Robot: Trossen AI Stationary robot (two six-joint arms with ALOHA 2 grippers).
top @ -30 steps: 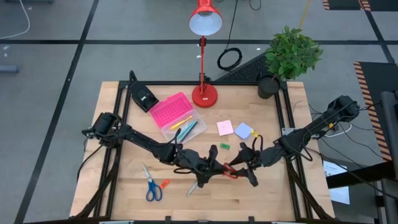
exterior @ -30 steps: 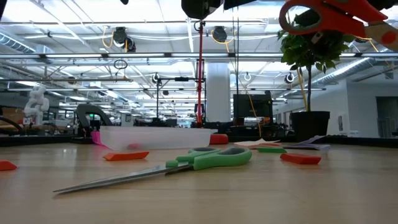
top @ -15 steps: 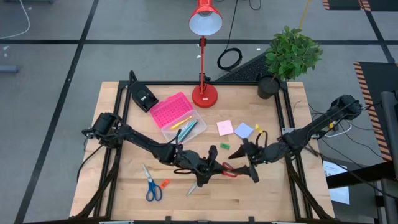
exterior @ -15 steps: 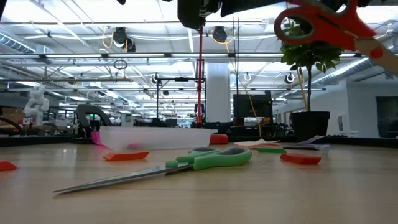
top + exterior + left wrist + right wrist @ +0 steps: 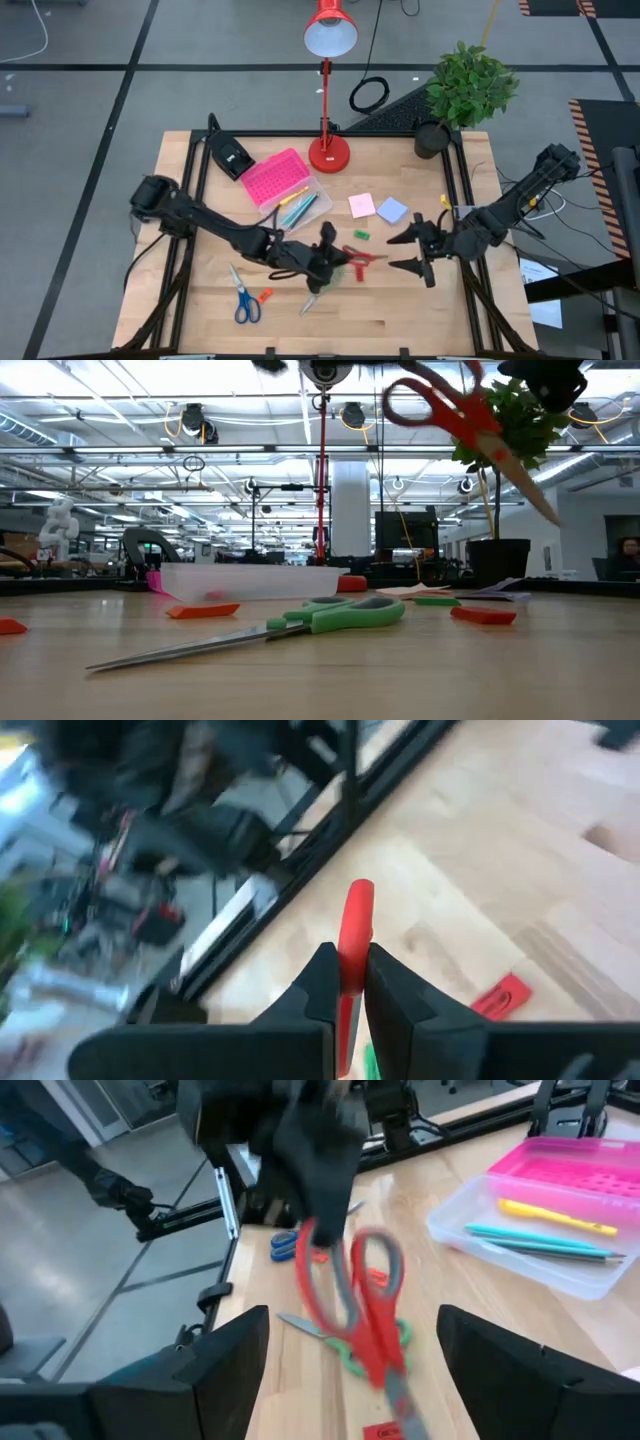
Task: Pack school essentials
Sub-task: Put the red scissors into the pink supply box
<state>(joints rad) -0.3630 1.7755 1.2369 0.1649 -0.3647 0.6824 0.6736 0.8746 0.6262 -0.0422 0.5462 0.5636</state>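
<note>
Nearest the front edge of the pale, grained wooden bench [image 5: 200, 320] we see the blue-handled scissors [image 5: 241, 295] lying flat, a small orange eraser [image 5: 265, 295] just beside them. The green-handled scissors [image 5: 250, 628] also lie flat on the wood, their thin metal blades pointing toward the front and their looped plastic handles toward the middle.

Above them, the left end effector [image 5: 345, 982] has its two dark, wedge-shaped fingers pressed together on the red-handled scissors [image 5: 358, 256], which hang clear of the bench; in the low view we see the oval red loops uppermost and the blades slanting down. The right end effector [image 5: 418, 250] stands close to the scissors toward the right edge, its fingers spread wide and holding nothing.

Farther back we find a small green eraser [image 5: 361, 235], then a square pink sticky-note pad [image 5: 361, 205] and a blue sticky-note pad [image 5: 392, 210] side by side. To their left stands the clear plastic box [image 5: 300, 208] with its perforated pink lid [image 5: 273, 178] swung open; a yellow pen [image 5: 555, 1217] and teal pens [image 5: 545, 1240] lie inside. At the back edge are a black wedge-shaped device [image 5: 230, 153], the round glossy base of a red lamp [image 5: 328, 152] and a potted plant [image 5: 467, 88].
</note>
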